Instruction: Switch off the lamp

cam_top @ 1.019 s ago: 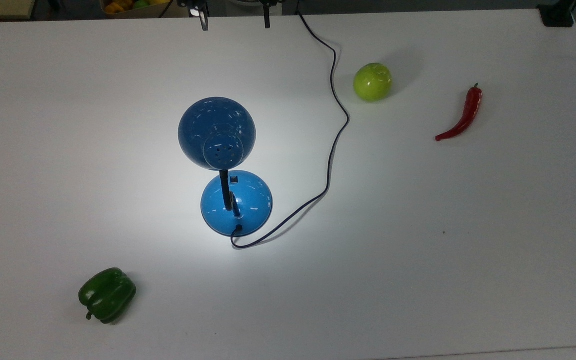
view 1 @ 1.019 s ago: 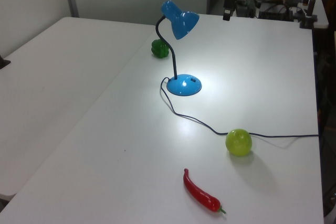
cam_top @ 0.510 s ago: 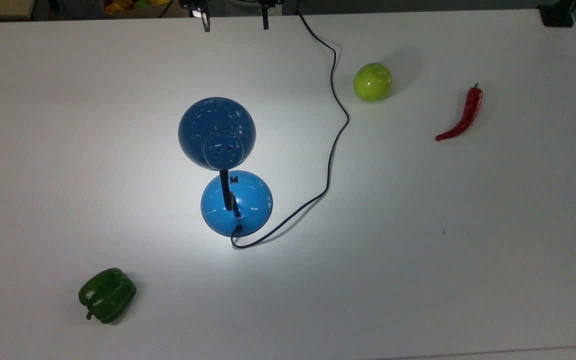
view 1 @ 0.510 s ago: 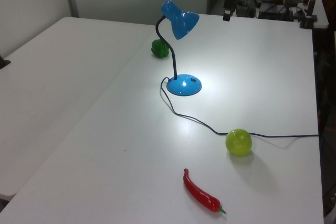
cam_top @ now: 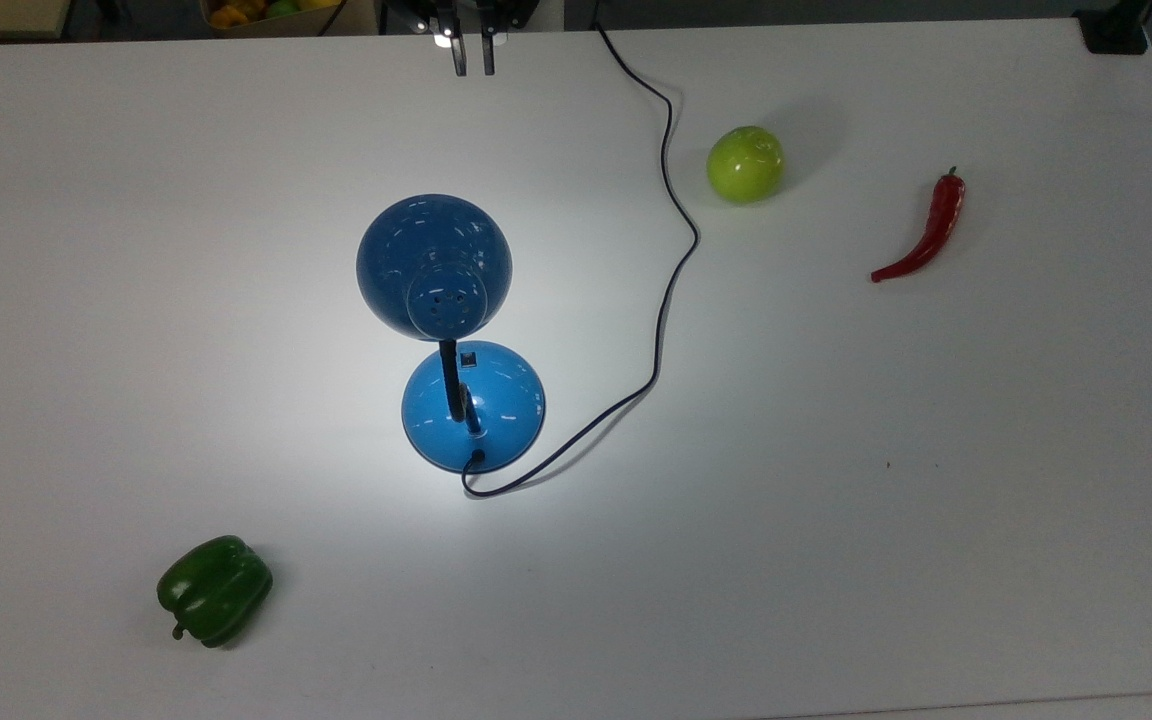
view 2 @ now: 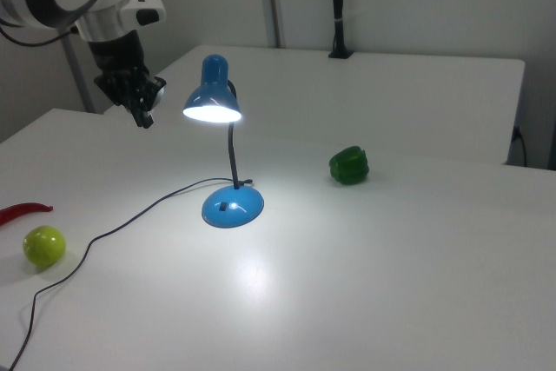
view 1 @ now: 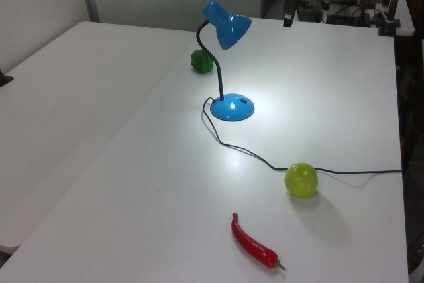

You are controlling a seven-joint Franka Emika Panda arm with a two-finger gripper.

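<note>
My tool (cam_top: pixel 471 62) hangs empty, fingers nearly together, at the white worktop's (cam_top: pixel 936 480) far edge; the glossy blue dome-shaded lamp's (cam_top: pixel 434 265) base switch lies toward the top view's top.

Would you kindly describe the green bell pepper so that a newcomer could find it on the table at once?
Start from the white table and find the lit blue lamp near its middle. In the top view, the green bell pepper lies below and to the left of the lamp's base, alone. It is dark green and lobed with a stub of stem, unlike the smooth, paler green apple by the cord.
</note>
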